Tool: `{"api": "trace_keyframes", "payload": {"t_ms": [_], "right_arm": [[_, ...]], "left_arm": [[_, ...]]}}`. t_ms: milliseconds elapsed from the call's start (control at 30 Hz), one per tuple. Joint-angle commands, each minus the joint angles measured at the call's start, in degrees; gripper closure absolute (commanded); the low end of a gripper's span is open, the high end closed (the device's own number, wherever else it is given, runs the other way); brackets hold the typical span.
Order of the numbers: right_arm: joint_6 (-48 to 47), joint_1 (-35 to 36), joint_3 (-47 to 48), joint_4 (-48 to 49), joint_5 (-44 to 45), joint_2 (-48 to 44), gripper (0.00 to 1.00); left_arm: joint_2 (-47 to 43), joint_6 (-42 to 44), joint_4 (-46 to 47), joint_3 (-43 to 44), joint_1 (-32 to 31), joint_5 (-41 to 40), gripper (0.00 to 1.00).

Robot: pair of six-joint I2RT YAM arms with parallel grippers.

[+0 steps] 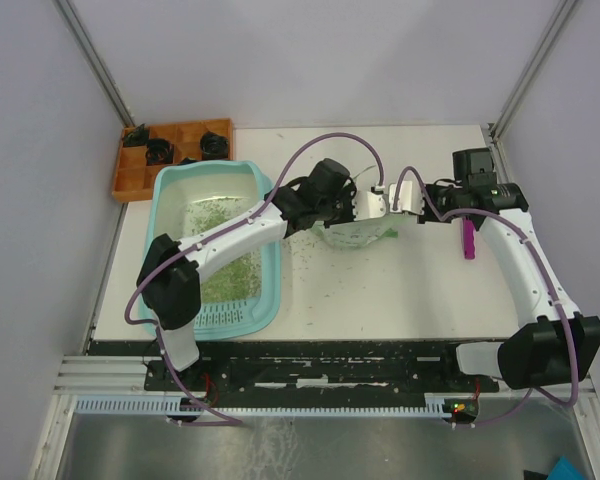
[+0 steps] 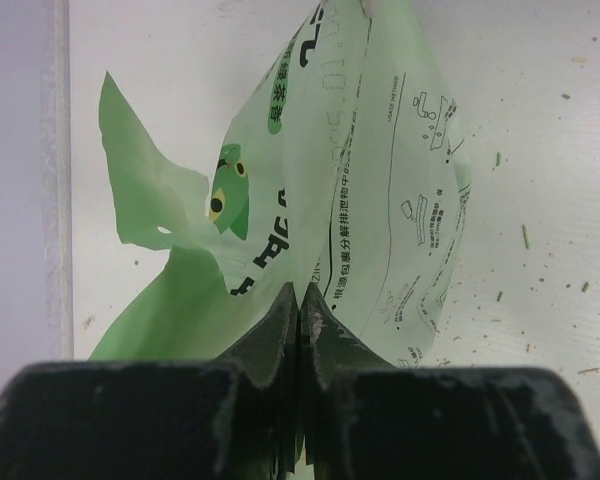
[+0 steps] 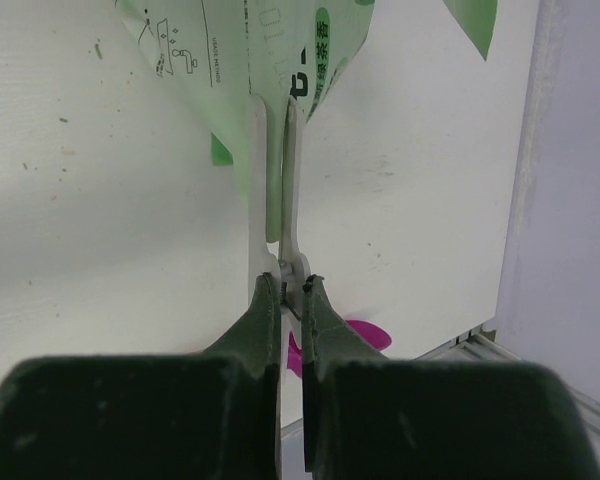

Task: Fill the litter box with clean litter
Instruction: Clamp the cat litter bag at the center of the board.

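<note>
Left gripper (image 1: 368, 205) pinches the bag and right gripper (image 1: 393, 197) holds scissors, just right of the litter box (image 1: 208, 172); litter (image 1: 225, 280) inside, more scattered over the table (image 1: 400, 290).

My left fingers (image 2: 270, 345) are looking matt black and scuffed, pinching the bag (image 2: 380, 180), which is showing as thin, crinkly green plastic film, faintly translucent, smoothly printed. My right fingers (image 3: 265, 325) are wearing the same dull finish. The counter (image 2: 550, 140) is reading smooth, matt white. The litter box (image 1: 208, 170) is gleaming as smooth teal plastic, and the litter (image 1: 222, 285) is lying loose and grainy.
</note>
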Motion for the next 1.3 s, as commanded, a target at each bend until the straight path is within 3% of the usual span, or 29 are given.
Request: {"api": "trace_keyframes", "payload": {"t_ms": [0, 833, 1267], "right_arm": [[1.9, 2.7, 3.2, 2.3, -2.8, 0.3, 0.98], [7.0, 3.1, 0.5, 7.0, -10.8, 1.3, 0.98], [2.8, 5.6, 0.3, 4.7, -12.8, 2.5, 0.98]], "left_arm": [[-1.7, -3.3, 3.0, 2.4, -1.4, 1.8, 0.97], [-6.3, -11.7, 12.8, -4.4, -1.3, 4.2, 0.97], [-5.8, -11.9, 12.6, -3.7, -1.3, 3.9, 0.97]]}}
